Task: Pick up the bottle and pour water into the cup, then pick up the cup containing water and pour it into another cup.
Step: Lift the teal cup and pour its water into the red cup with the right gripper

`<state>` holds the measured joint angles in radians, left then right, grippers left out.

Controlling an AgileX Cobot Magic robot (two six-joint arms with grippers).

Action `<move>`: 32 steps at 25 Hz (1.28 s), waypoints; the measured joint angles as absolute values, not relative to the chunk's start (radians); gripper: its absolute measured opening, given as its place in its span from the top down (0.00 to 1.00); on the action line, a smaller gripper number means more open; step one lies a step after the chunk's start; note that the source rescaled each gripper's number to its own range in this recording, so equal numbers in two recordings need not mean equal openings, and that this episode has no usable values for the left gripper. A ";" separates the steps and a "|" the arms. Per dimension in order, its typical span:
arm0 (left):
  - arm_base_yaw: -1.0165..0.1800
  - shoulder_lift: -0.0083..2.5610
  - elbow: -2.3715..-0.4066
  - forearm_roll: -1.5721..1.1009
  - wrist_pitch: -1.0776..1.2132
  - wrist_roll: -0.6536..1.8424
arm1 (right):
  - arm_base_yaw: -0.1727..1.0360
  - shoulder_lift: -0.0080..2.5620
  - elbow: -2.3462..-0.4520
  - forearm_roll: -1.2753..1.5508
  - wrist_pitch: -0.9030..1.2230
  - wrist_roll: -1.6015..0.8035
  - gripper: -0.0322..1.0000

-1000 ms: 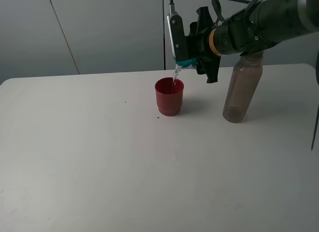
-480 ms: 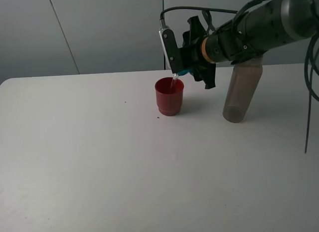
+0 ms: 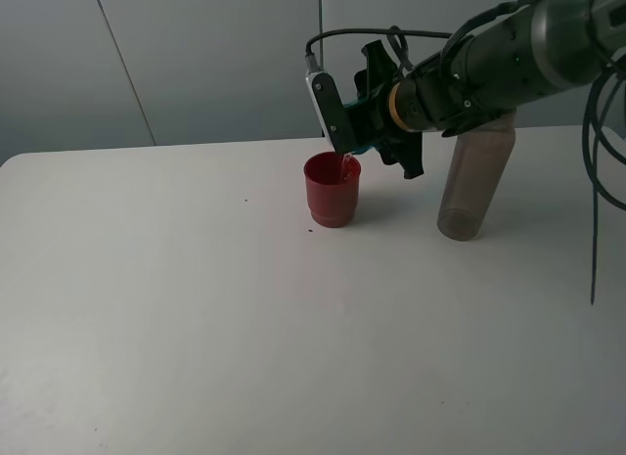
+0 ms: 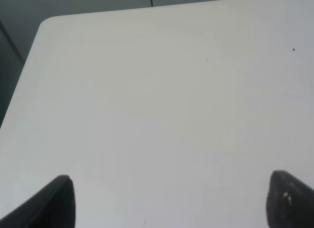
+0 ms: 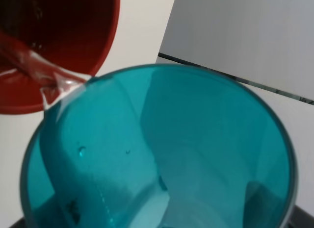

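Note:
The teal cup [image 3: 364, 140] is tipped steeply over the red cup [image 3: 332, 189], with my right gripper [image 3: 358, 132] shut on it. A thin stream of water [image 3: 343, 159] runs from its lip into the red cup. The right wrist view looks into the teal cup [image 5: 162, 154]; water [image 5: 34, 66] spills over its rim into the red cup [image 5: 59, 37] just below. The smoky-grey bottle [image 3: 474, 176] stands upright on the table, right of the red cup and partly behind my right arm. My left gripper [image 4: 174, 208] is open over bare table, away from all three.
The white table [image 3: 196, 308] has rounded corners; its far-left corner [image 4: 46, 22] shows in the left wrist view. A grey wall panel runs behind the table. A black cable [image 3: 593, 181] hangs at the right.
My right gripper has shifted left and lower, bringing the teal cup closer to the red cup's rim and tilting it further. The falling stream is shorter. Bottle and red cup have not moved.

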<state>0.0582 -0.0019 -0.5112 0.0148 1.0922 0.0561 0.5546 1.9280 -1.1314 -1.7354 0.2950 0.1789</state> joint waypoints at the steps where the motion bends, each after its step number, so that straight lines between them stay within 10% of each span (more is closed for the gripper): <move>1: 0.058 -0.002 -0.511 0.015 1.092 0.056 | 0.558 1.932 -1.135 -1.735 0.300 0.177 0.82; 32: 0.058 -0.002 -0.511 0.015 1.092 0.054 | 0.604 1.946 -1.142 -1.738 0.404 0.142 0.82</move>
<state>0.0582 -0.0019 -0.5112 0.0148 1.0922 0.0544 0.6037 1.9457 -1.1416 -1.7376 0.4044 0.1417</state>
